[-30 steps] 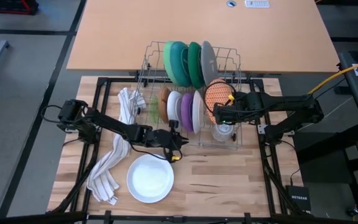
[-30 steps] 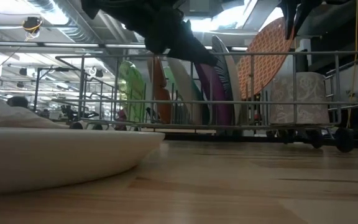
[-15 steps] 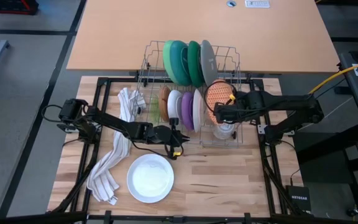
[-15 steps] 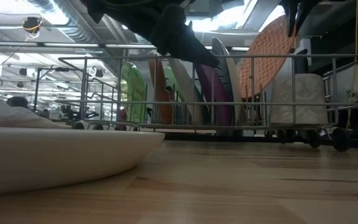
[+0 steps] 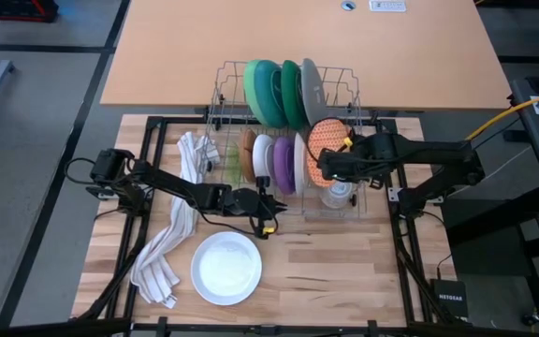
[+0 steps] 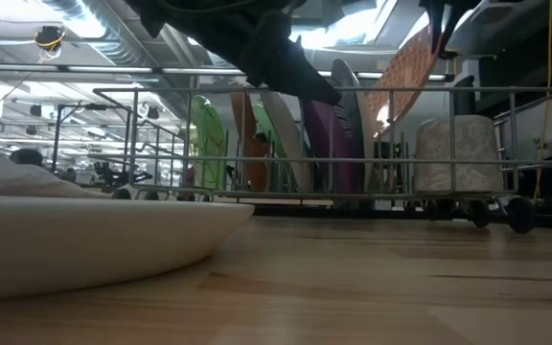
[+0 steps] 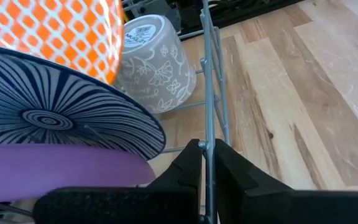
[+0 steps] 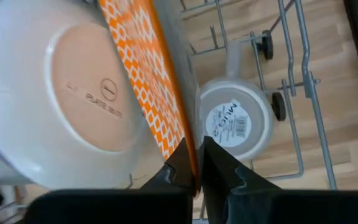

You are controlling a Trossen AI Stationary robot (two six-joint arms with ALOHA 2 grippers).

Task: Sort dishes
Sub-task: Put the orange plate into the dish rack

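1. The wire dish rack (image 5: 288, 140) stands at the far middle of the table, with green, teal and grey dishes (image 5: 284, 94) upright in its far row.
2. The right gripper (image 5: 324, 168) is clenched on the rim of the orange patterned plate (image 5: 324, 142), which tilts at the right end of the near row, beside the striped plate (image 7: 55, 112) (blue and white).
3. The left gripper (image 5: 268, 208) is pinched shut on the rack's near wire rail, just in front of the purple plate (image 5: 282, 165).
4. A white plate (image 5: 225, 268) lies flat near the front, beside the cloth towel (image 5: 171, 239).
5. An upturned patterned cup (image 8: 235, 121) sits in the rack's right corner.
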